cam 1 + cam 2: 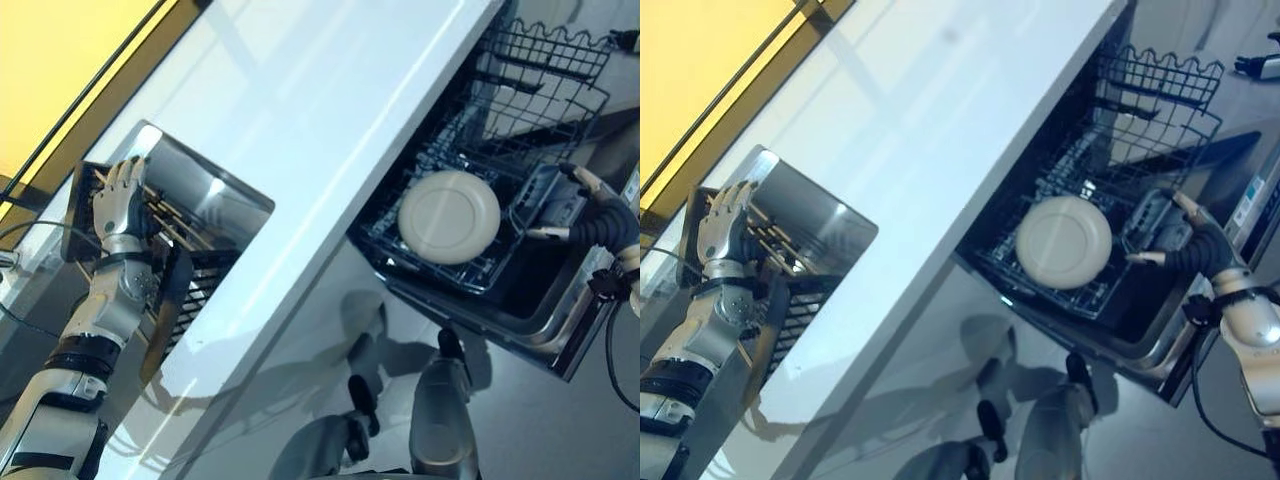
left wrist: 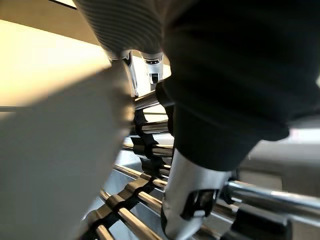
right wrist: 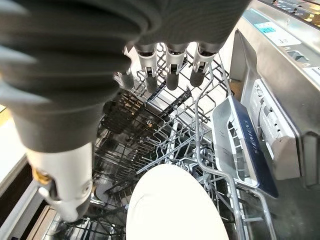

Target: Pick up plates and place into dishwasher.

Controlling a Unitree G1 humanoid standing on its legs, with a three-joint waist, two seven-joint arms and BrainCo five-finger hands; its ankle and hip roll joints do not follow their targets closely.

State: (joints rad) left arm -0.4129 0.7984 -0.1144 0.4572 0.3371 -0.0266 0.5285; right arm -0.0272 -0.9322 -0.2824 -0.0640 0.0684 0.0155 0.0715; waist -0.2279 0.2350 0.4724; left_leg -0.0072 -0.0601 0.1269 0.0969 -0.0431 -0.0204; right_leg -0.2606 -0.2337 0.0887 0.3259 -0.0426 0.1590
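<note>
Resting in the rack [image 1: 470, 250], plate [image 1: 449, 216] is cut off in right wrist view | right hand [image 1: 590, 215] spread, empty | left hand [image 1: 120, 195] opening at drainer [image 1: 175, 215].

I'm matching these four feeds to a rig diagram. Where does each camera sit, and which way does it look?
Left eye view: head, looking down; counter, plate in dishwasher rack, both arms.
Right eye view: same scene, slightly offset.
Left wrist view: along left hand onto drying rack.
Right wrist view: along right hand; shares plate, rack.
</note>
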